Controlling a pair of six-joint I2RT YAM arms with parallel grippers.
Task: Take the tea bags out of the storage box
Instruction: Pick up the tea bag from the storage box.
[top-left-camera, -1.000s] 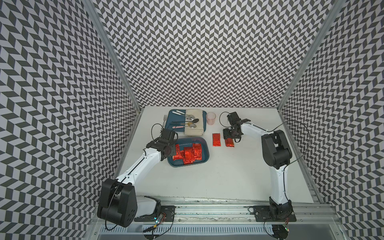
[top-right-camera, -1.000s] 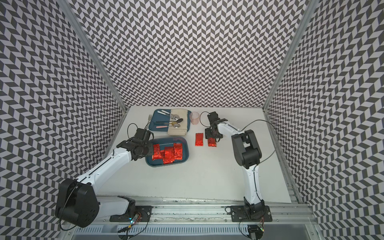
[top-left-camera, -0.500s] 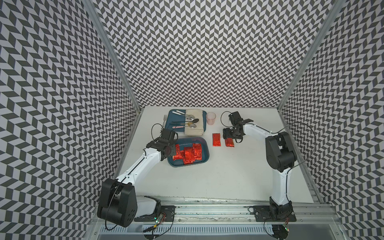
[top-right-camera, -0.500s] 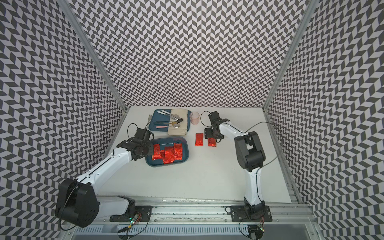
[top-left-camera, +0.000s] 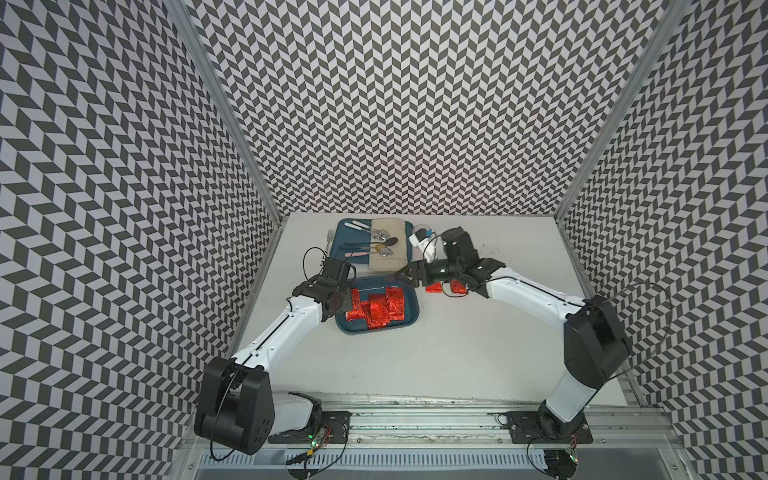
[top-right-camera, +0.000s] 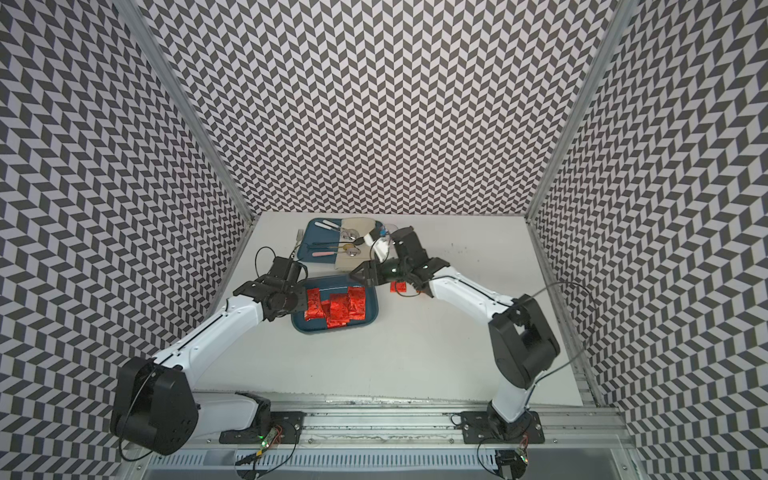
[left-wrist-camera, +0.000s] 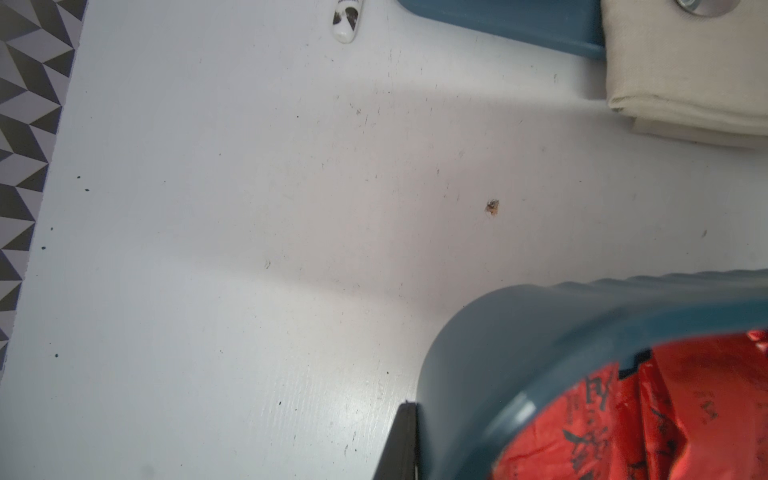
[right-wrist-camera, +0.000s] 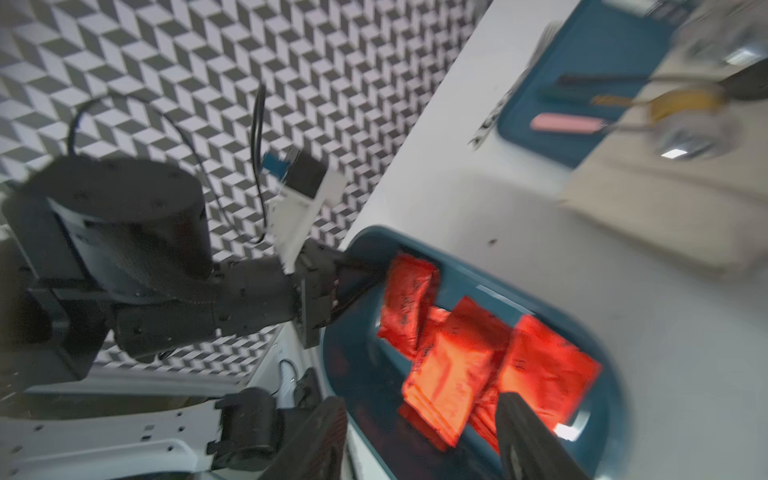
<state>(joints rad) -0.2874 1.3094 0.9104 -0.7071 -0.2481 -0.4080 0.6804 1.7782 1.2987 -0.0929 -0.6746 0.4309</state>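
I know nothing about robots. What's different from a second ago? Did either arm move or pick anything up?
The right gripper, open and empty, swung away from above the two tea bags on the table and over to the far corner of the storage box. It picked nothing up. Unchanged: the left gripper stays shut on the box's rim, the two bags on the table lie where they were, and the other tea bags remain inside the box.

Tea bags half-hidden behind right arm
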